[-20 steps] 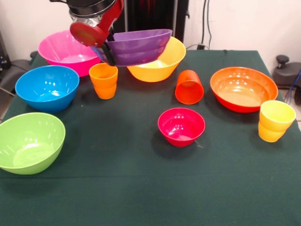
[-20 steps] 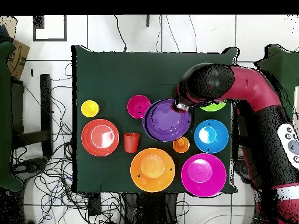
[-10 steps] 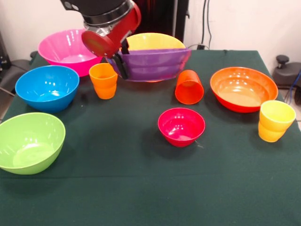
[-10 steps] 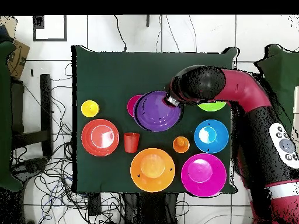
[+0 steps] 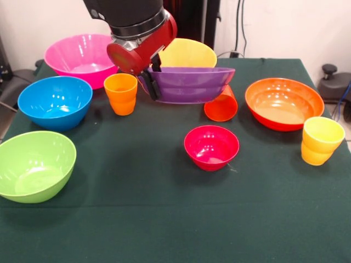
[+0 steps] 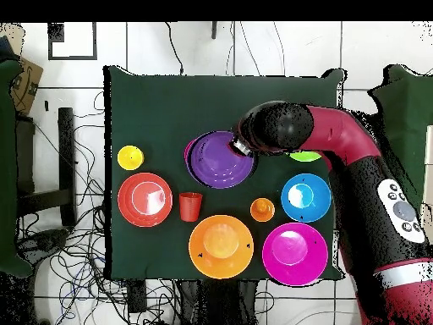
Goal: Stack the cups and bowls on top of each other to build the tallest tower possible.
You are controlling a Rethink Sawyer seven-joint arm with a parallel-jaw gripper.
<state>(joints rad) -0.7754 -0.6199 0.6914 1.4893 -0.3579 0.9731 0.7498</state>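
Tool clenched on the purple bowl's rim, holding it, empty, above the table.

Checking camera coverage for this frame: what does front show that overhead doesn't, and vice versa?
Front only: the gripper shut on the rim of the purple bowl, which is held level, clear of the table, and the small magenta-red bowl seen whole.

Overhead only: the purple bowl covers nearly all of the magenta-red bowl, and the arm hides most of the green bowl.

Both: pink, blue, yellow and orange-red bowls and two cups stand separately, and the red cup lies on its side; no tower yet.
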